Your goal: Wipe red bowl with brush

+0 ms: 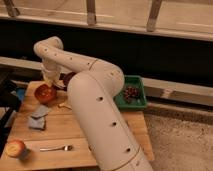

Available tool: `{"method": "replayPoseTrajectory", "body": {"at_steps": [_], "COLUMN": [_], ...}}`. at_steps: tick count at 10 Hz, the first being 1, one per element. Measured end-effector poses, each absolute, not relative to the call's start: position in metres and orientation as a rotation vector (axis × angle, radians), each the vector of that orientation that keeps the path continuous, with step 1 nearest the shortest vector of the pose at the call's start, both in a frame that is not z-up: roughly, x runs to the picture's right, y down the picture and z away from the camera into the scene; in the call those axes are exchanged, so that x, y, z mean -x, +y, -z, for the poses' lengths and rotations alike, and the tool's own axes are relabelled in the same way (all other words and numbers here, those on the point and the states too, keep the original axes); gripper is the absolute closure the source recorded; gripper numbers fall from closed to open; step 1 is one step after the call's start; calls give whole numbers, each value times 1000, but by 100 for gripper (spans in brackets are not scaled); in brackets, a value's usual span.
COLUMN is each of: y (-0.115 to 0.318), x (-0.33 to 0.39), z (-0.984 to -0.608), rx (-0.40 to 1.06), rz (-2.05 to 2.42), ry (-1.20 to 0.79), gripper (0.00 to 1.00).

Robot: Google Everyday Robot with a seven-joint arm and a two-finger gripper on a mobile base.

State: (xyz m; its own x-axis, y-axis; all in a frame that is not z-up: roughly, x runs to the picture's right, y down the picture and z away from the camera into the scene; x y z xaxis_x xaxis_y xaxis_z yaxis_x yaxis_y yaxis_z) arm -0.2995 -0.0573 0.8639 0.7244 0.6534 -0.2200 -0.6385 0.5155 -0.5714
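Note:
The red bowl (44, 93) sits on the wooden table (75, 155) near its far left corner. My gripper (48, 81) hangs at the end of the white arm (95, 105), just above the bowl's far rim and pointing down into it. It is shut. I cannot make out the brush; the wrist and the bowl's rim hide whatever is at the fingertips.
A purple bowl (66, 78) stands just right of the gripper, half hidden by the arm. A green tray (139, 102) with dark pieces sits at the right. A grey cloth (39, 118), a fork (55, 148) and an apple (15, 148) lie nearer the front.

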Motion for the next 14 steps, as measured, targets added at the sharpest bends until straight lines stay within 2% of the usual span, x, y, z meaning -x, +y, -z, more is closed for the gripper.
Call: {"method": "replayPoseTrajectory", "body": {"at_steps": [3, 7, 9, 11, 14], "y": [-50, -5, 10, 8, -29], "x": [323, 350, 347, 341, 332], "z": [-850, -810, -803, -808, -833], "rx": [696, 737, 738, 726, 685], "rz": [-749, -701, -693, -700, -697], "ry": [-88, -132, -90, -55, -30], "gripper": [100, 100, 100, 100, 100]}}
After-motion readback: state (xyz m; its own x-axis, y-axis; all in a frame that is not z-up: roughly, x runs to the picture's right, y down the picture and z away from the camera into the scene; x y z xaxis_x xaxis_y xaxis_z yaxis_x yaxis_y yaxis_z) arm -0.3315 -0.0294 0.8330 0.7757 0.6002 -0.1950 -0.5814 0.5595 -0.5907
